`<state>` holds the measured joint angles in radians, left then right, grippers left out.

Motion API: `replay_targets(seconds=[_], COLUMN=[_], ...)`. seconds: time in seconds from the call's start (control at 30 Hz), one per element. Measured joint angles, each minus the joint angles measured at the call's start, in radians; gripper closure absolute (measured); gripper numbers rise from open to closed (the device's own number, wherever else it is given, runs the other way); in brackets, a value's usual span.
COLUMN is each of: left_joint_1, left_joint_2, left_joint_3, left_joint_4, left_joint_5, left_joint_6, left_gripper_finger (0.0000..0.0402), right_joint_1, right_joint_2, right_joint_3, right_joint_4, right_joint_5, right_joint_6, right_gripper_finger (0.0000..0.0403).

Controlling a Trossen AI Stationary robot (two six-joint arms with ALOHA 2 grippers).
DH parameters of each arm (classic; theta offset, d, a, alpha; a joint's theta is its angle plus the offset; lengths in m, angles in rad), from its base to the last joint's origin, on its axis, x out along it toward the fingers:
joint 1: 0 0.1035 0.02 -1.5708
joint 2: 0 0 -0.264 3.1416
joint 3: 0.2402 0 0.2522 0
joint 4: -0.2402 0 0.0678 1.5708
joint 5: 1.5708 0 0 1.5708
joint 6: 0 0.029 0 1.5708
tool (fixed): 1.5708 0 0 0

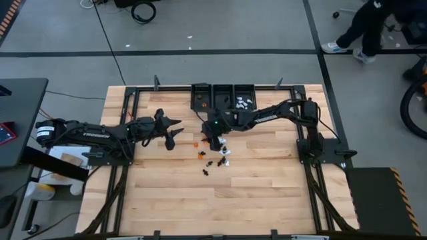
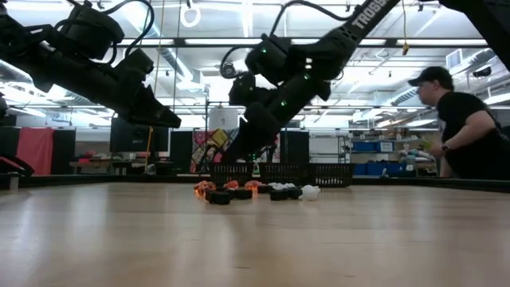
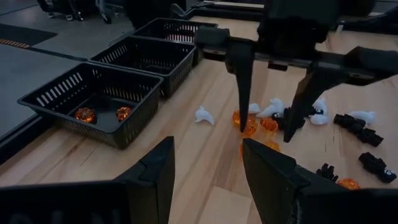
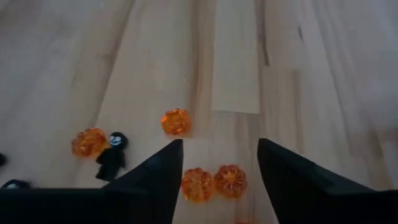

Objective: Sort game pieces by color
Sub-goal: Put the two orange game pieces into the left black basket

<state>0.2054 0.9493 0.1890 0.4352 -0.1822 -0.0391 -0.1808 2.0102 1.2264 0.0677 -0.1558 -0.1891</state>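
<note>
Game pieces [image 1: 212, 157] lie in a loose cluster mid-table, just in front of the three black bins [image 1: 223, 97] at the far edge: orange pumpkin shapes, black figures, white ghost-like bits. Some are sorted already; two orange ones sit in the end bin [image 3: 93, 99] in the left wrist view, and white ones show in another bin [image 1: 243, 102] from above.

Right gripper [image 3: 270, 121] hangs over the cluster, fingers spread and pointing down, nothing between them. In its own wrist view two orange pumpkins [image 4: 214, 182] lie on the table close between the fingertips, a third [image 4: 176, 121] just beyond, and a black figure [image 4: 112, 155] beside another orange one off to the side. Left gripper [image 1: 171, 135] waits near the cluster's left side, fingers apart, empty.

Handling, judged: the pieces look like hard, light, glossy plastic, likely slick and prone to skidding or flicking away when pinched. Pumpkins are round and ribbed, so best to pinch across the widest part, straight down, one at a time. The two adjacent pumpkins risk a double pick or one nudging the other. A person [image 2: 462, 119] stands beyond the table.
</note>
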Motion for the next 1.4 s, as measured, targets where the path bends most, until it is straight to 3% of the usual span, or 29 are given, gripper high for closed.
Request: replay_targets(seconds=[0.2,0.53,0.83,1.0,1.4], left_joint_1=[0.0,0.0,0.0,0.0,0.0], left_joint_2=[0.0,0.0,0.0,0.0,0.0], left_joint_3=[0.0,0.0,0.0,0.0,0.0], left_joint_4=[0.0,0.008,0.01,0.016,0.0], left_joint_5=[0.0,0.0,0.0,0.0,0.0], left_joint_6=[-0.001,-0.005,-0.005,-0.004,-0.018], left_gripper_finger=[0.0234,0.0234,0.0235,0.0234,0.0234], right_joint_1=[0.026,0.027,0.025,0.03,0.016], right_joint_2=[0.0,0.001,0.022,0.097,0.126], right_joint_3=[-0.109,-0.242,-0.207,-0.147,-0.174], right_joint_4=[0.175,0.422,0.392,0.381,0.394], right_joint_5=[0.052,0.087,0.111,0.115,0.085], right_joint_6=[0.013,0.01,0.059,0.059,0.119], right_gripper_finger=[0.0166,0.0164,0.0165,0.0165,0.0185])
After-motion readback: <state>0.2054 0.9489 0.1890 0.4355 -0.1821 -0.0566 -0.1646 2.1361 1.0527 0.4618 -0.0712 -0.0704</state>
